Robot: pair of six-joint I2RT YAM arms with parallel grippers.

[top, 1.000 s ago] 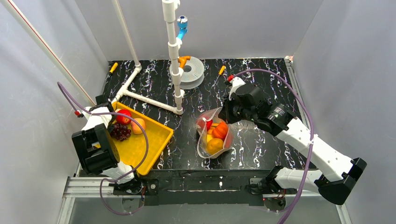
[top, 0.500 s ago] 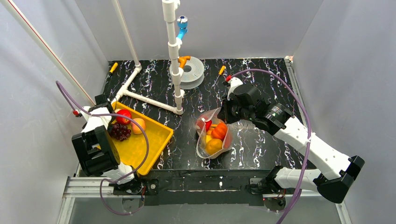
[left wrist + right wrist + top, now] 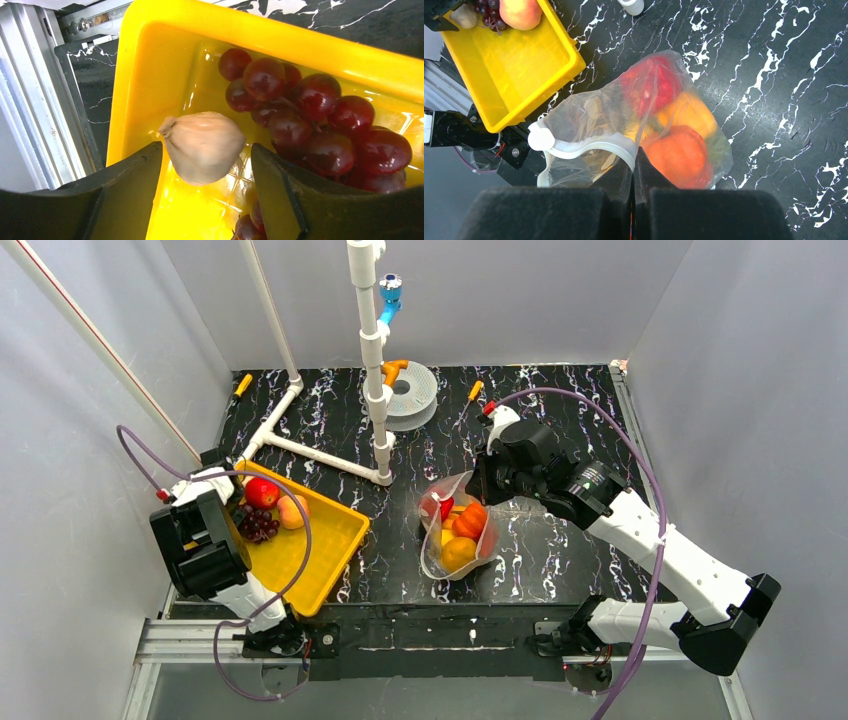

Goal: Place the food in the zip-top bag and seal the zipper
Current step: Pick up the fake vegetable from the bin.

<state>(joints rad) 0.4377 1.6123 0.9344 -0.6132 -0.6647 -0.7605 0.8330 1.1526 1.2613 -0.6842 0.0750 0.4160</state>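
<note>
At the left, the left jaws stand released over the far-left corner of the yellow tray [image 3: 335,530]. They straddle a beige garlic bulb [image 3: 202,145] without clamping it, with purple grapes [image 3: 310,120] just beside it on the right. A red apple [image 3: 262,492] and a peach [image 3: 292,510] also wait in the tray. Near the middle of the bench [image 3: 540,560], the zip-top bag [image 3: 574,117] already holds orange, red and yellow food [image 3: 676,152]. The right jaws are clenched on its mouth edge, keeping the zipper [image 3: 594,146] arched open. I judge the task roughly half done: four pieces remain, then the sealing. Against the earlier frame, the left gripper [image 3: 200,540] has dropped slightly and opened wider, while the bag and right arm barely differ.
</note>
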